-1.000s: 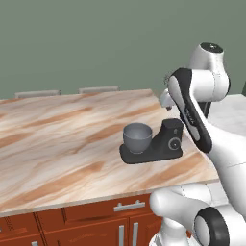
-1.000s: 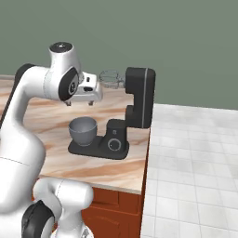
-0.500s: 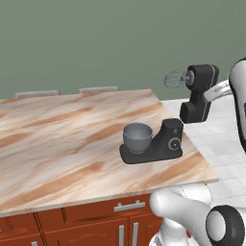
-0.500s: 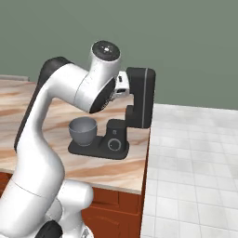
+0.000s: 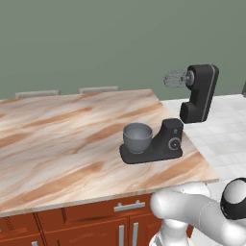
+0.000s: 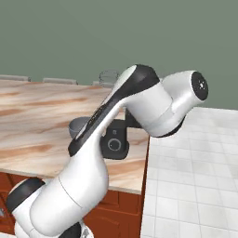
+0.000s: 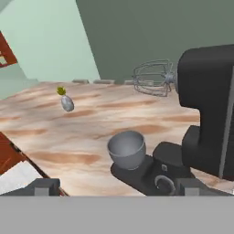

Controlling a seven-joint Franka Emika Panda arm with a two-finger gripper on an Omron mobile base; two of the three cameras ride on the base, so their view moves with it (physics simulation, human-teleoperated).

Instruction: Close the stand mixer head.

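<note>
Mixer head (image 5: 200,92), the matte black stand mixer head, stands tipped up nearly vertical above its column, near the right edge of the marble counter (image 5: 57,144), with its wire whisk (image 5: 175,79) pointing out sideways over the counter. Below it the grey mixing bowl (image 5: 137,137) sits on the mixer's black base (image 5: 150,153). The gripper (image 7: 117,187) shows two finger tips (image 7: 42,187) set wide apart, jaws open, holding nothing and near the mixer.
</note>
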